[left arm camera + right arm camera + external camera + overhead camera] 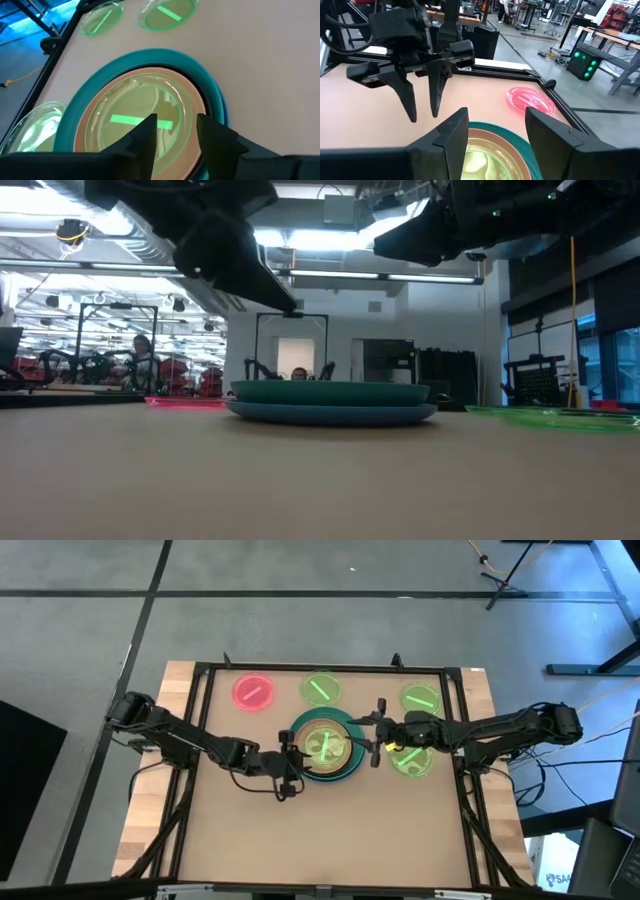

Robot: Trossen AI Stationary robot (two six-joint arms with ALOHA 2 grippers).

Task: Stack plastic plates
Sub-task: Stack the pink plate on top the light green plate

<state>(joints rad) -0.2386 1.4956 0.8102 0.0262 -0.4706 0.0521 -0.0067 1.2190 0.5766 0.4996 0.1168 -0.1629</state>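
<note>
Left gripper [287, 762]: hovers at the left edge of the stack, fingers [412, 102] a narrow gap apart with nothing between them
Right gripper [372, 736]: hovers at the right edge of the stack, fingers [454, 135] partly open, holding nothing
Stack [325, 744]: near the table's middle; blue plate [330, 414] at the bottom, teal plate [330, 392] on it, peach plate [192, 100] inside that, with a dark rim showing between teal and peach
Top of stack: clear green plate [137, 112] lies in the peach one
Pink-red plate [253, 691]: alone at the far left of the table, well apart from the stack
Green plate, far middle [320, 689]: just beyond the stack, not touching it
Green plate, far right [420, 699]: beside the right arm
Green plate, right [411, 760]: partly under the right arm, near the stack
Table [330, 830]: tan top inside a black frame
</note>
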